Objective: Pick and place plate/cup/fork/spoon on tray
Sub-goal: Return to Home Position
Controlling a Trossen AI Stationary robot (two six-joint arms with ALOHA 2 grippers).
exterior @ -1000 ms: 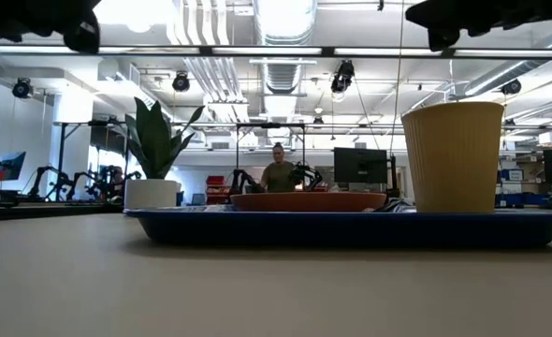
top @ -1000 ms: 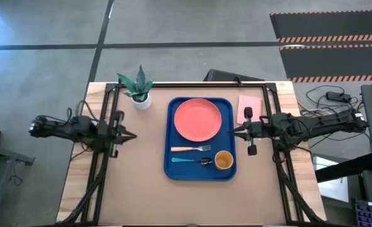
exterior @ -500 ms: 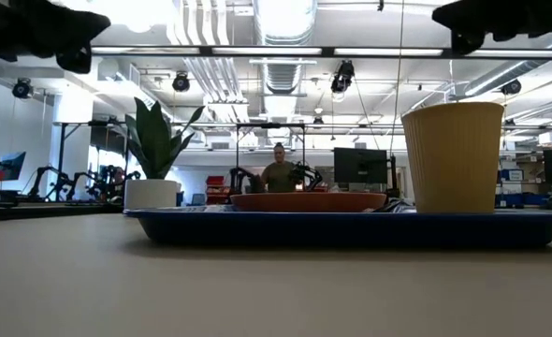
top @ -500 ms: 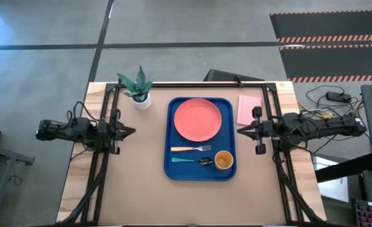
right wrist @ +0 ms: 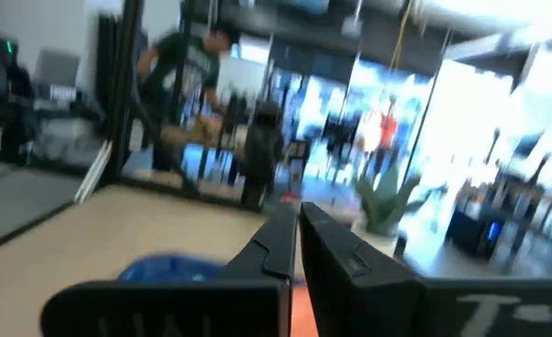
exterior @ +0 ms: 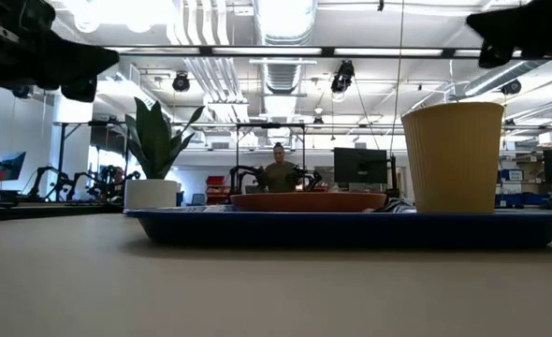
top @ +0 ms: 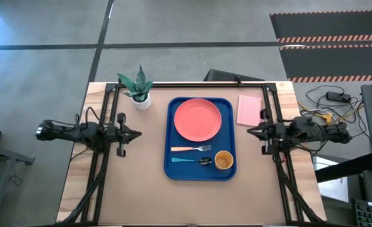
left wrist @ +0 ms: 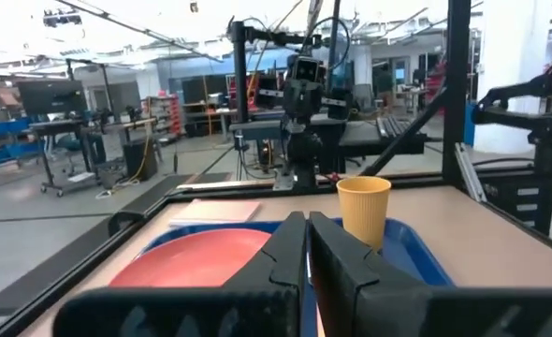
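Observation:
The blue tray (top: pixel 171 165) lies mid-table and holds the coral plate (top: pixel 198 120), the fork (top: pixel 191 149), the teal spoon (top: pixel 187 160) and the yellow cup (top: pixel 223 160). In the low view the cup (exterior: pixel 452 155) and plate (exterior: pixel 308 200) stand on the tray (exterior: pixel 351 227). My left gripper (top: pixel 137 133) is shut and empty left of the tray; the left wrist view shows its closed fingers (left wrist: pixel 307 245) facing the cup (left wrist: pixel 363 210). My right gripper (top: pixel 249 130) is shut and empty right of the tray (right wrist: pixel 297 234).
A small potted plant (top: pixel 137 88) stands at the far left of the table. A pale pink pad (top: pixel 249 110) lies right of the tray's far end. Black frame rails (top: pixel 108 120) run along both table sides. A person (exterior: pixel 278 173) stands in the room beyond.
My right gripper has drawn back toward the table's right edge, away from the tray. My left arm has shifted a little toward the tray. The things on the tray have stayed put.

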